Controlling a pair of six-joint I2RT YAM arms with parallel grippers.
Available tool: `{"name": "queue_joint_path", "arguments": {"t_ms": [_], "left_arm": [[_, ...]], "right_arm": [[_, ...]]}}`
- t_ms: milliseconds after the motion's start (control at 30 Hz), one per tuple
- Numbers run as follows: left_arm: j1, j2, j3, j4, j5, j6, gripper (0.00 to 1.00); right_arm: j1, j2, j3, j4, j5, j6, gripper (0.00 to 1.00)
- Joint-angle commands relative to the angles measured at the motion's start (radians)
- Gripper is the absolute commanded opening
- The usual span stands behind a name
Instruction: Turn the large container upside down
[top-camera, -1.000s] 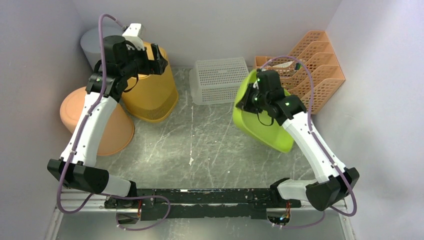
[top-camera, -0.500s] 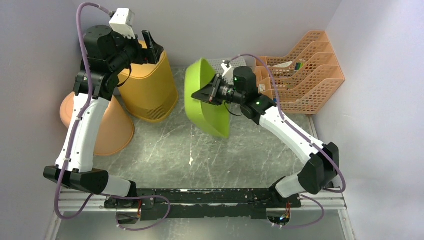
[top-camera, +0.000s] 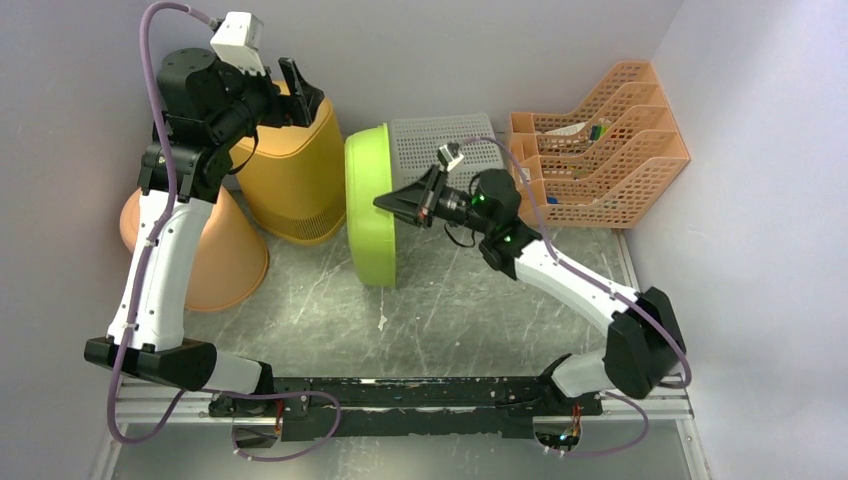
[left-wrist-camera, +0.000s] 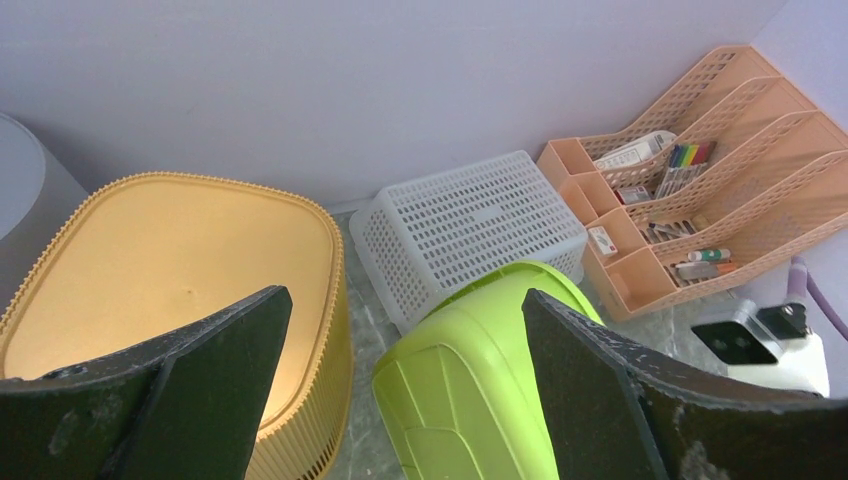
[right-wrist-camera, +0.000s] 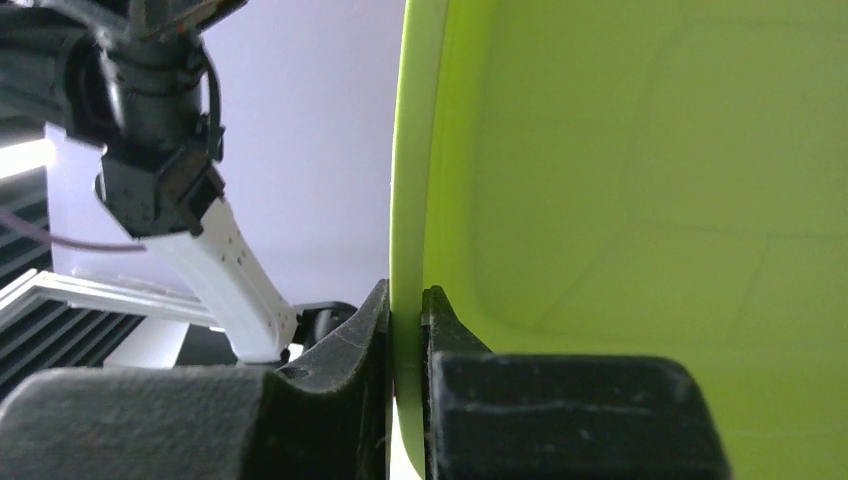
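Green container (top-camera: 368, 235) stands on edge, our right gripper (top-camera: 388, 203) pinching only its thin rim; we risk it slipping.

lime-green container (top-camera: 368, 215); yellow ribbed bin (top-camera: 300, 185); white mesh basket (top-camera: 432, 135); orange lattice organizer (top-camera: 625, 170)

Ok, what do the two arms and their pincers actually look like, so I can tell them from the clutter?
They match: the left arm and right arm have white link shells, black joints and a looping purple cable each. Small green lights show on the right one. The left pincer and right pincer have flat black fingers, the left ones scuffed grey.
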Motion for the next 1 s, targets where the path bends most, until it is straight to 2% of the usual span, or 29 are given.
{"name": "queue_joint_path", "arguments": {"t_ms": [0, 67, 167, 267, 400, 600, 767, 967], "left_arm": [[-0.007, -0.017, 0.031, -0.021, -0.006, 0.011, 0.99], [-0.006, -0.017, 0.03, -0.026, -0.009, 0.014, 0.99], [-0.006, -0.023, 0.019, -0.028, -0.012, 0.017, 0.99], [-0.007, -0.025, 0.013, -0.034, -0.013, 0.019, 0.99], [-0.007, -0.031, 0.001, -0.027, -0.015, 0.017, 0.99], [-0.007, -0.039, -0.028, -0.009, -0.007, 0.009, 0.99], [-0.007, -0.053, -0.051, 0.005, -0.01, 0.004, 0.99], [-0.006, -0.068, -0.082, 0.017, -0.01, -0.001, 0.99]], "right_arm": [[-0.004, -0.092, -0.193, 0.118, -0.012, 0.13, 0.0], [-0.015, -0.127, -0.307, 0.196, 0.003, 0.201, 0.0], [-0.05, -0.193, -0.465, 0.223, 0.027, 0.253, 0.0], [-0.097, -0.264, -0.541, 0.091, 0.032, 0.204, 0.0], [-0.237, -0.365, -0.619, -0.153, 0.015, 0.108, 0.0], [-0.411, -0.382, -0.599, -0.514, 0.003, -0.153, 0.0], [-0.444, -0.328, -0.533, -0.686, 0.073, -0.319, 0.0], [-0.455, -0.191, -0.459, -0.857, 0.185, -0.517, 0.0]]}}
